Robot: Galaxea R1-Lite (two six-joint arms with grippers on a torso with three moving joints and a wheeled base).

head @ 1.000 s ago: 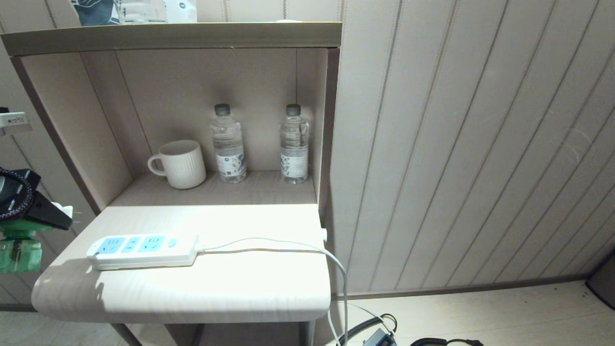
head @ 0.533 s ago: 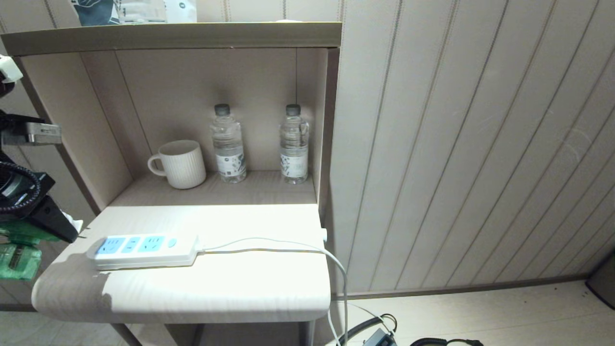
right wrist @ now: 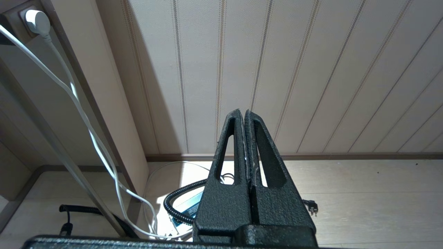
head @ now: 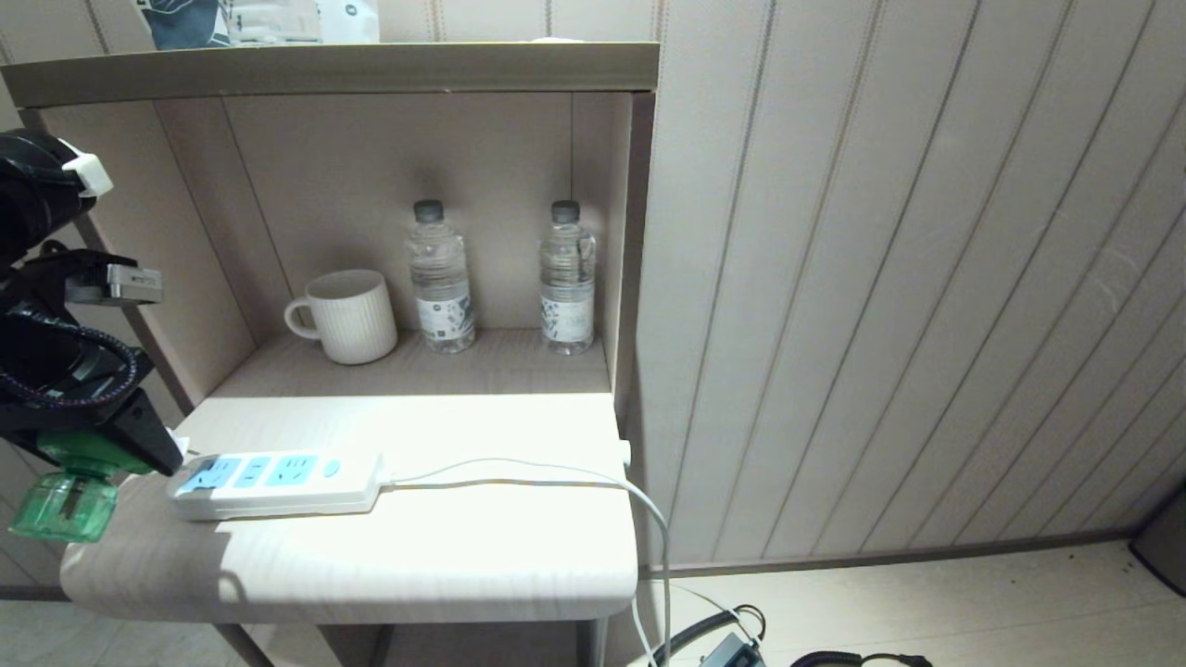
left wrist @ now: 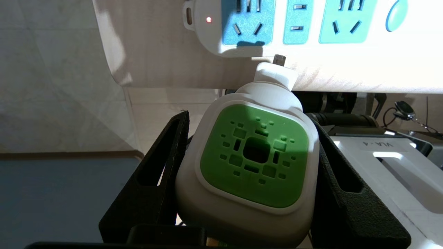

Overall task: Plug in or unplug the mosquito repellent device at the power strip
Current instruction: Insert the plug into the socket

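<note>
Head view, pale wood table (head: 389, 565) with power strip (head: 278, 482), paneled wall (head: 880, 278), left gripper (head: 102, 445) clamping mosquito repellent device (head: 65, 500), right gripper (right wrist: 246, 117) closed.

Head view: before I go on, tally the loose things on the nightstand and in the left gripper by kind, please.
Water bottles: 2
Mug: 1
Power strip: 1
Repellent device: 1, gripped in the left gripper, off the stand's left edge and unplugged
Total: 5
</note>
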